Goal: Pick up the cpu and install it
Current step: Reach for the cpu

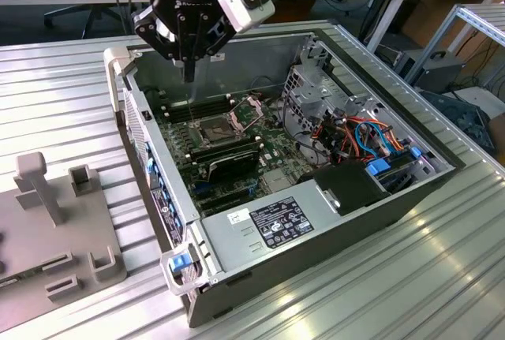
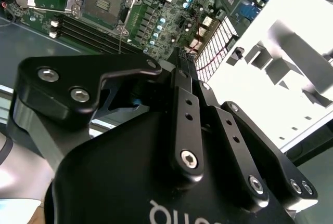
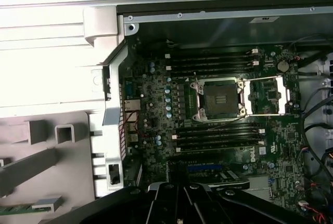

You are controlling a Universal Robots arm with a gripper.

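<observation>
The cpu is out of view. The motherboard's socket point(image 1: 215, 129) point(image 3: 218, 99) point(image 2: 101, 0) lies uncovered and dark inside the open computer case point(image 1: 150, 158). Its hinged metal frame point(image 1: 251, 110) point(image 3: 265, 95) is swung back beside it. My gripper point(image 1: 188, 74) point(image 3: 177, 190) point(image 2: 183, 63) hangs above the case's back left corner in the exterior view, well above the board and off to the socket's left. Its fingers are shut together, and I see nothing between them.
Black memory sticks point(image 1: 229, 155) point(image 3: 218, 135) flank the socket. A power supply point(image 1: 276, 222) fills the case's near end, with a drive cage and coloured cables point(image 1: 355, 135) at the exterior view's right. A grey slotted fixture point(image 1: 55, 229) point(image 3: 41, 146) lies on the ribbed table left of the case.
</observation>
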